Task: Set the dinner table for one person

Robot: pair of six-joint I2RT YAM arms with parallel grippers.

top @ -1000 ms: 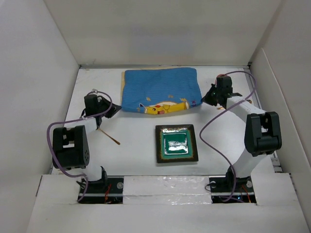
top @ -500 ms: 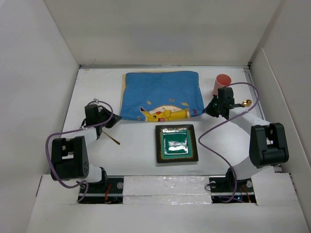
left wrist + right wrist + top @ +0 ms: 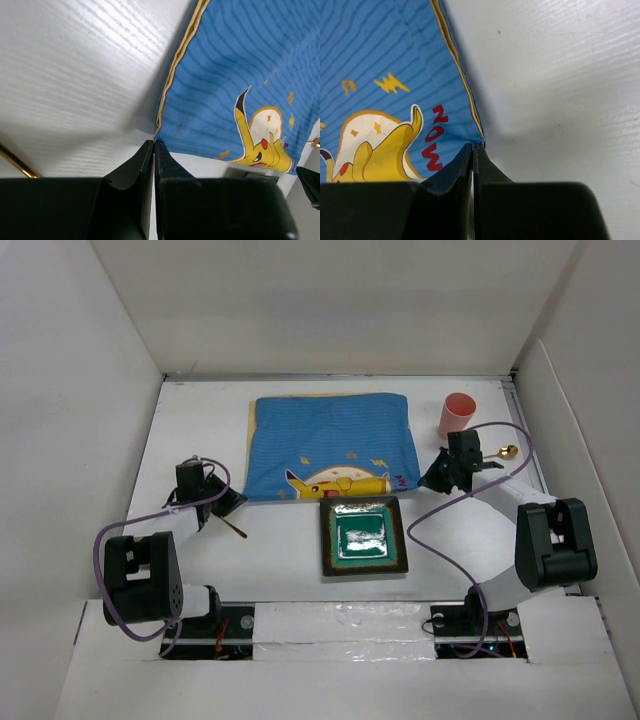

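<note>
A: Where is the table recorded?
B: The table [image 3: 200,420] is logged as the wide white surface under everything, walled in by white panels. A blue cloth mat [image 3: 330,440] with a yellow cartoon print is spread on its far middle.

A: State of the left fingers?
B: The left fingers [image 3: 152,150] are pressed together, and the near-left corner of the cloth mat is pinched between their tips. A thin brown stick [image 3: 234,528] lies on the table just beside them.

A: And the right fingers?
B: The right fingers [image 3: 473,150] are likewise clenched on the near-right corner of the cloth mat, by its yellow hem and red lettering.

A: What else is noted?
B: A square green plate [image 3: 363,536] sits flat, near of the cloth mat; its far rim meets the mat's near edge, and whether they overlap cannot be told. A pink cup [image 3: 456,415] stands at the far right, apart from the mat. A gold spoon [image 3: 500,453] lies on the table near the cup, beside the right arm.
</note>
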